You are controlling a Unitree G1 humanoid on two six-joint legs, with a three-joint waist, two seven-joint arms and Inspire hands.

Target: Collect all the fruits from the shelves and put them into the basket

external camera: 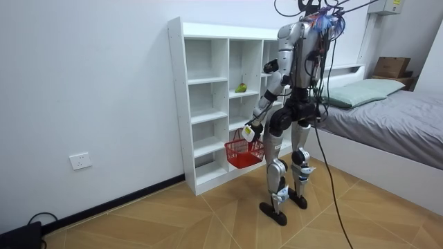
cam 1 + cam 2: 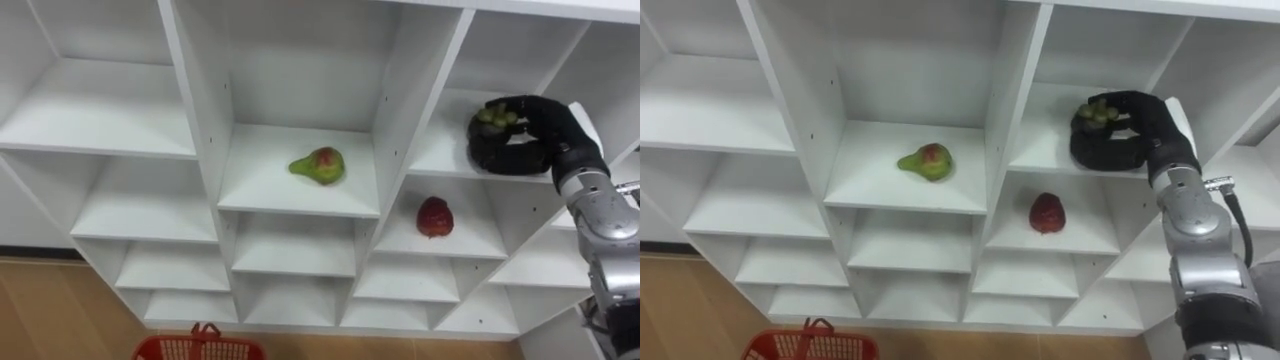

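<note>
Right hand (image 2: 527,140), grapes (image 2: 497,115) — left hand (image 1: 250,131), basket (image 1: 242,155)

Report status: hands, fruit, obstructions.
Right robot hand curled round green fruit, upper right of closet. Left robot hand carrying red basket. Pear, red fruit on shelves. Nothing blocking.

Green-red pear (image 2: 319,166), green grapes (image 2: 497,116), red strawberry (image 2: 434,217) perhaps, red basket (image 2: 200,348).

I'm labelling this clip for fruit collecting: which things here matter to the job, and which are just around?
Job: green grapes in the right hand; pear; red fruit; white shelves; red basket under the left hand.
Just around: bed; pillow; cardboard box; wall socket.
</note>
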